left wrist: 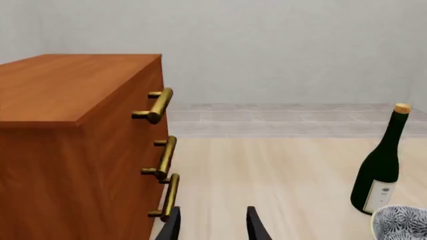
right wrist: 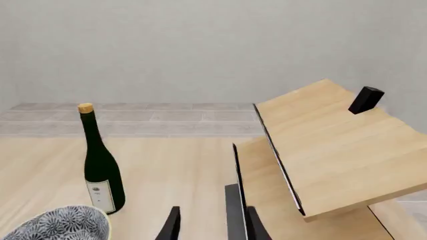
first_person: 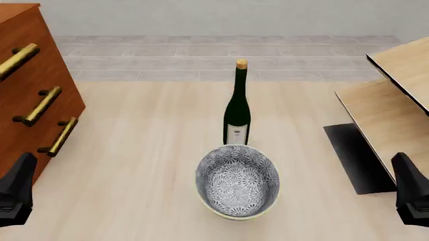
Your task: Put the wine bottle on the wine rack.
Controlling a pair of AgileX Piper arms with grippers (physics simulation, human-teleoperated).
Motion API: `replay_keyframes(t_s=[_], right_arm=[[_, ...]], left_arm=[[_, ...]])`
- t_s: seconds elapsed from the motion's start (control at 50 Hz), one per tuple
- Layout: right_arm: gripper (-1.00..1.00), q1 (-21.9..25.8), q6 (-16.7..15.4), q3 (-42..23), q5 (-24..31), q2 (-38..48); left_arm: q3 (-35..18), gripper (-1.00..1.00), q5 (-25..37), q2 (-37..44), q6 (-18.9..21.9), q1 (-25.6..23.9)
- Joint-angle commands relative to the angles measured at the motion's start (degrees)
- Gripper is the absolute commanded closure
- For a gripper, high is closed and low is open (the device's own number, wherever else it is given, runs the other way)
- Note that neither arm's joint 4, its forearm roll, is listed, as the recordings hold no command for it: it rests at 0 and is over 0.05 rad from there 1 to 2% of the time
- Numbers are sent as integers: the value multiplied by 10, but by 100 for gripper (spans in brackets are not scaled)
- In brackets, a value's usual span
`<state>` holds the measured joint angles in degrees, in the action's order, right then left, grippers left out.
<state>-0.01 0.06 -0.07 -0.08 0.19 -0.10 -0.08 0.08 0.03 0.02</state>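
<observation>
Though white-labelled, wine bottle (first_person: 236, 108) print illegible.

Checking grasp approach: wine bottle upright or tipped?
Upright. The wine bottle stands on its base on the table, cork at the top, behind the bowl; no gripper touches it.

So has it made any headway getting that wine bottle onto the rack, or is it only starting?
Nothing looks done yet. The wine bottle stands upright mid-table, just behind the patterned bowl, and the wine rack at the right holds nothing that shows. Nothing is in hand: the left gripper and right gripper are both open, down at the near edge, away from the bottle. Reaching, grasping, carrying and placing all remain.
</observation>
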Motion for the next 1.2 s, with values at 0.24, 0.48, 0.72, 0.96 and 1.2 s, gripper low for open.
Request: replay_keyframes(t_s=[0.24,0.48,0.72,0.96,1.2], right_arm=[[-100,55,-40,-49,34,10],[-100,125,-70,-79,-42,119],[-100,213,-79,-151,-165,331],[-100,246,-82,-211,-246,481],[-100,265,-82,-264,-268,556]], left_arm=[[-30,-100,12,1,-30,1],[-53,-100,39,-1,-45,-23],[-58,-100,31,-1,-32,-28],[-36,-100,1,-1,-20,-40],[-36,-100,-7,-1,-11,-40]])
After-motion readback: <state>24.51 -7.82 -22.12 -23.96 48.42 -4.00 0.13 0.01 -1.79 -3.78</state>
